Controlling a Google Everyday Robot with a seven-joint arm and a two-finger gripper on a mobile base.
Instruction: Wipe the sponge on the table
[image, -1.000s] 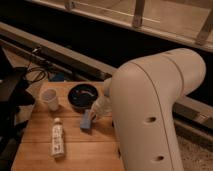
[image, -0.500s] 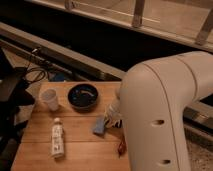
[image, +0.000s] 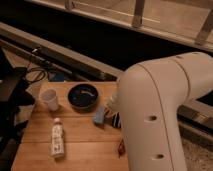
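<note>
The blue-grey sponge rests on the wooden table, just in front of the dark bowl. My gripper is at the sponge's right edge and shut on it, reaching out from under the big white arm housing. That housing hides most of the gripper and the table's right side. A dark ribbed part shows just right of the sponge.
A white cup stands left of the bowl. A small white bottle lies on the table's front left. Near the arm sits a small red object. Black equipment and cables are off the left edge.
The sponge has slid with my gripper, first to the right and toward the front, then back toward the bowl. The cup, bowl and bottle stayed put.
</note>
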